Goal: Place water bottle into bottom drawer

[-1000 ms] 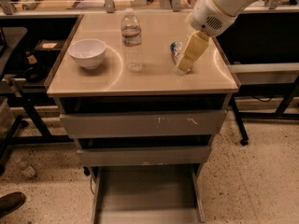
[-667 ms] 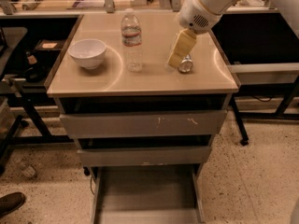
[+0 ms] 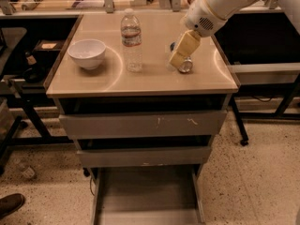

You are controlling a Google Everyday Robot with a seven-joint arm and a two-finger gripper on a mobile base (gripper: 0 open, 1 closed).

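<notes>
The water bottle (image 3: 131, 40), clear and ribbed with a white cap and pale label band, stands upright on the beige cabinet top (image 3: 140, 81), near the middle. My gripper (image 3: 178, 58) reaches in from the upper right and hangs some way above the top, a short way right of the bottle and apart from it. A short can (image 3: 184, 64) lies on its side right under and behind the gripper. The bottom drawer (image 3: 146, 196) is pulled out toward the front, showing a plain grey floor with nothing in it.
A white bowl (image 3: 87, 53) sits on the left of the cabinet top. The two upper grey drawers (image 3: 140, 124) are closed. A black table (image 3: 18, 64) stands to the left, a dark bench (image 3: 262, 69) to the right. A shoe (image 3: 10, 203) shows at the lower left floor.
My gripper has moved only a little above the cabinet top, staying to the right of the bottle. The bottle, bowl and drawers have not moved.
</notes>
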